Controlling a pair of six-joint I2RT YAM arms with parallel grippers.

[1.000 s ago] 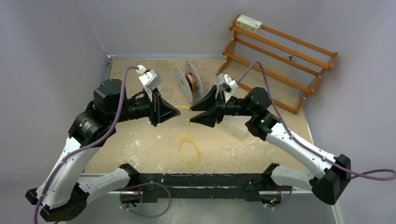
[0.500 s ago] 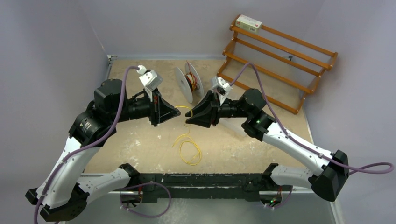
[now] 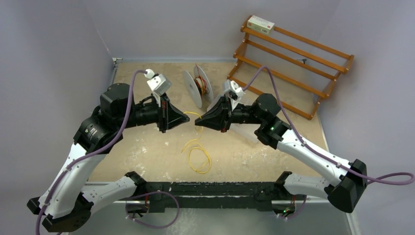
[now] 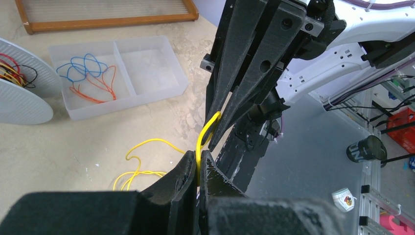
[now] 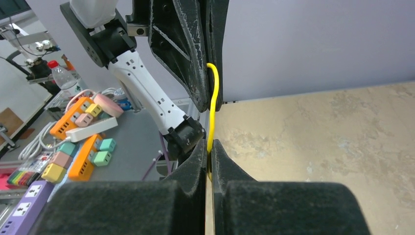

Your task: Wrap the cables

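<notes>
While the black left gripper (image 4: pixel 197 157) pinches the thin, bright yellow flexible cable (image 4: pixel 208 129) above mid-table, loose loops trailing on the near sandy tabletop (image 3: pixel 147 147), the black right gripper (image 5: pixel 210 148) clamps it just beside. Open the left before moving the right away; keep the short span unstrained.

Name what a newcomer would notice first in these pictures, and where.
At the centre, the left pincer and right pincer meet tip to tip, both shut on the yellow cable, whose slack loops lie on the table toward its near edge. Behind them stands a white spool.
</notes>
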